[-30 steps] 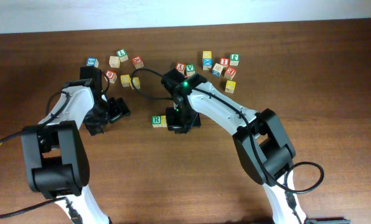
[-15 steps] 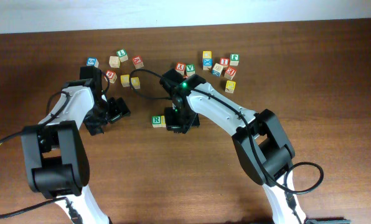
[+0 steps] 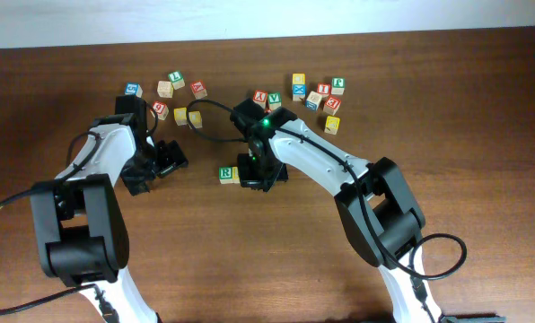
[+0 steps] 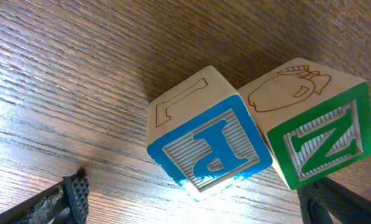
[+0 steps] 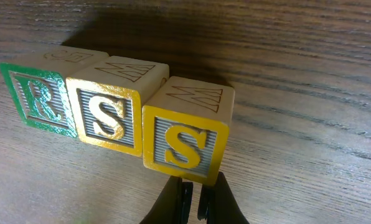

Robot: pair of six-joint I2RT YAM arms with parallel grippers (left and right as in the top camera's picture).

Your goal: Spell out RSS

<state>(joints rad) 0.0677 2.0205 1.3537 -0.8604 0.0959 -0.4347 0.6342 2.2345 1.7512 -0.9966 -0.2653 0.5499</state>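
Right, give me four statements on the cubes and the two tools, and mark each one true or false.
1. The R cube, first S cube and second S cube sit side by side, reading RSS. True.
2. The right tool is spread wide around the second S cube. False: it is shut and grips nothing, with its tips just in front of that cube's lettered face.
3. The left tool is open and holds nothing. True.
4. The cube beside the blue P cube shows a red letter. False: it is the green N cube.
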